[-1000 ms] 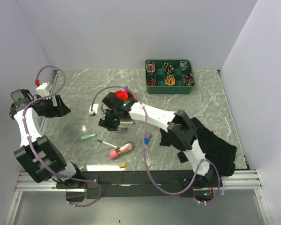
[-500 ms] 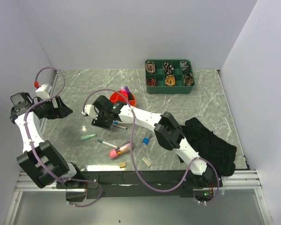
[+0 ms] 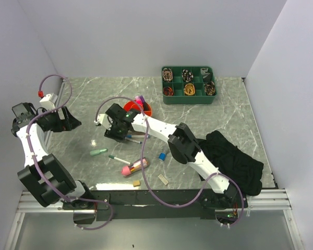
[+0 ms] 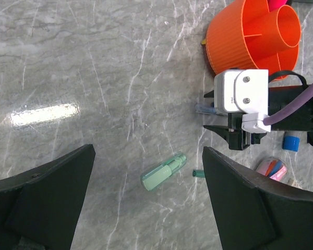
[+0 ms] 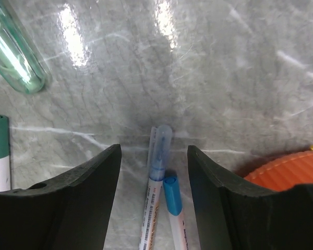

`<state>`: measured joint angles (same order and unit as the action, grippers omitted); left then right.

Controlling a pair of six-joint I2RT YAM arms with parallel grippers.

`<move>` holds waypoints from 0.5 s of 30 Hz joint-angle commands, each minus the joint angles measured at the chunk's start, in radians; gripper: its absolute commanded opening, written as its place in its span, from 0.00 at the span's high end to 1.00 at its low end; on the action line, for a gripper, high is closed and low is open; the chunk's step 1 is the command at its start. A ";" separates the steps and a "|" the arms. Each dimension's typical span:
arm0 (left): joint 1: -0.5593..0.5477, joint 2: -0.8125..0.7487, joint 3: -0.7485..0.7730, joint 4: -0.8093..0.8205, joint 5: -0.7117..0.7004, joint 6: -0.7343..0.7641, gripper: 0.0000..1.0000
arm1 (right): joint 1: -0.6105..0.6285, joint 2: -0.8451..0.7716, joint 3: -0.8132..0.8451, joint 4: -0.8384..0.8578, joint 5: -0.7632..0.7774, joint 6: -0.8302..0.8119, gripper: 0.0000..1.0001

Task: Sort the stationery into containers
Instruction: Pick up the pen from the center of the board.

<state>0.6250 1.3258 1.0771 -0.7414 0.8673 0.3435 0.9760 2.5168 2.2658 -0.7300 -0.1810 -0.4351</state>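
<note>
Grey marble table [image 3: 224, 104] holds two pens [image 5: 157, 174] lying side by side just beside the orange organiser [image 5: 281, 164], pointing straight out between the half-open right jaws, while the wide-open, empty left jaws hang well apart.

Glossy marble-look table [image 5: 224, 62] (glare streaks), ribbed orange plastic organiser [image 4: 235, 36], matt black cloth [image 3: 240, 161].
</note>
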 commanded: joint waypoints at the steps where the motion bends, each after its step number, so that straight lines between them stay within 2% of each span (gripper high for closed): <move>1: 0.004 0.009 0.006 0.042 0.039 -0.026 0.08 | -0.013 0.019 0.034 -0.043 -0.021 0.007 0.39; 7: 0.005 0.010 0.004 0.054 0.038 -0.032 0.08 | -0.014 0.045 0.038 -0.072 -0.026 -0.005 0.44; 12: 0.004 0.010 -0.002 0.054 0.041 -0.032 0.08 | -0.016 0.094 0.086 -0.140 -0.066 -0.007 0.57; 15: 0.005 0.006 -0.002 0.045 0.042 -0.028 0.07 | -0.016 0.111 0.098 -0.183 -0.116 -0.007 0.58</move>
<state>0.6250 1.3403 1.0771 -0.7128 0.8715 0.3161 0.9680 2.5671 2.3375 -0.8204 -0.2375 -0.4385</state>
